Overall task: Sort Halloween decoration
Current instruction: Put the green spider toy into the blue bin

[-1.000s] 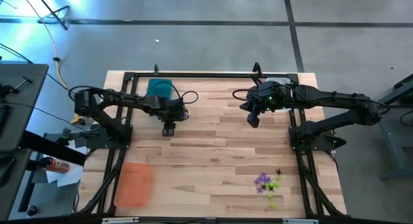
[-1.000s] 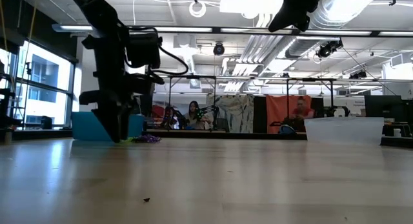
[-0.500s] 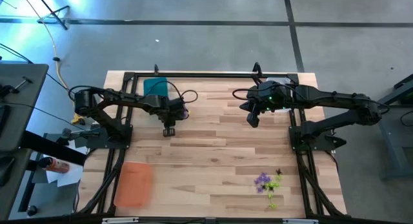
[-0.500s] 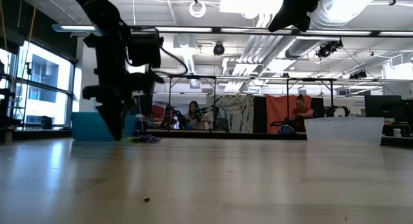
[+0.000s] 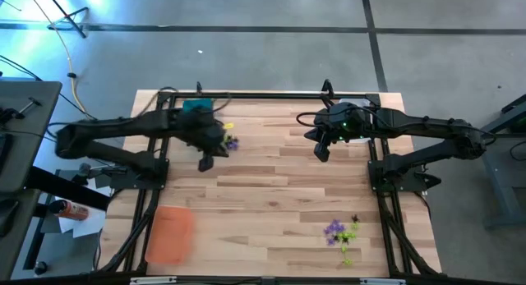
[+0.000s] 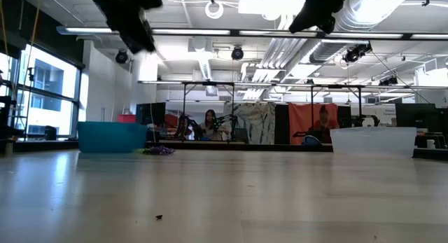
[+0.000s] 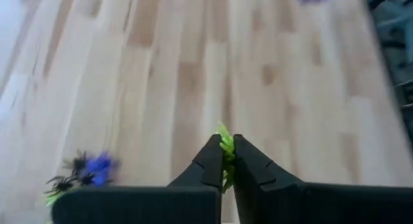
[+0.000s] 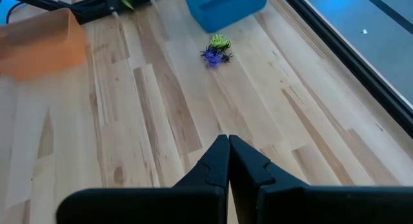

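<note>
Now left gripper (image 7: 226, 161) lifted off table (image 5: 279, 186), pinching one lime green trinket (image 7: 226, 143), right gripper (image 8: 228, 161) pressed shut and empty, two trinket piles (image 5: 231, 140) (image 5: 342, 232), three trays: teal (image 5: 196, 108), orange (image 5: 169, 233), clear (image 6: 373, 141).

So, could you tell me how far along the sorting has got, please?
Nothing shows sorted yet. The left end effector pinches one lime trinket above the table. A small pile by the teal tray and another pile remain. The right end effector waits shut.
</note>
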You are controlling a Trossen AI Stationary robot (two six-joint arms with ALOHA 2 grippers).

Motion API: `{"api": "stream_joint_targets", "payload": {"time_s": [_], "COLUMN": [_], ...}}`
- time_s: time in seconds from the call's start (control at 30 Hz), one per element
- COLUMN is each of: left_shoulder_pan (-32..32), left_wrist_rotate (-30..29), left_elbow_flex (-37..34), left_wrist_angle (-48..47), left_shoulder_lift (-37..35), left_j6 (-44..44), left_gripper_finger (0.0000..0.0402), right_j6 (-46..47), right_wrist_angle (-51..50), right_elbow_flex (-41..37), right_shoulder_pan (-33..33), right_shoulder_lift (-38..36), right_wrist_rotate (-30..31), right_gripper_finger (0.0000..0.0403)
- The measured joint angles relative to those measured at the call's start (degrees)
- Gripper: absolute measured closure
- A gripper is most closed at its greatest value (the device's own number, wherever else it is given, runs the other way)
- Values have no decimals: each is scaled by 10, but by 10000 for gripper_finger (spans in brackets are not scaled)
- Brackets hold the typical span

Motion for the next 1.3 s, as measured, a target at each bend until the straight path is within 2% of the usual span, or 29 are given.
{"api": "stream_joint_targets", "payload": {"time_s": [0.07, 0.2, 0.33, 0.43, 0.57, 0.73, 0.87, 1.1, 1.3], "left_shoulder_pan": [-17, -43, -45, -19, 68, 203, 275, 339, 348], "left_wrist_rotate": [-13, -91, -140, -163, -165, -132, -143, -194, -208], "left_elbow_flex": [0, 0, 0, 0, 3, 33, 65, 75, 75], "left_wrist_angle": [0, -14, -28, -46, -91, -140, -178, -193, -166], "left_shoulder_lift": [-34, -73, -73, -54, -14, 80, 171, 292, 329], "left_j6": [-21, -55, -72, -130, -140, -84, -26, 31, 114], "left_gripper_finger": [401, 401, 401, 401, 401, 401, 401, 401, 401], "right_j6": [-3, -5, -12, -12, -12, -12, -11, 9, 35], "right_wrist_angle": [0, 0, 0, 0, 3, 24, 45, 48, 48], "right_elbow_flex": [0, 0, 0, 0, 0, 0, 0, 0, 0], "right_shoulder_pan": [0, 0, 0, 0, 0, 0, 0, 0, 0], "right_shoulder_lift": [0, 0, 0, 0, 0, 0, 1, 1, 1], "right_wrist_rotate": [0, 0, 0, 0, 0, 0, 0, 1, 35], "right_gripper_finger": [402, 402, 402, 402, 402, 402, 402, 402, 402]}}
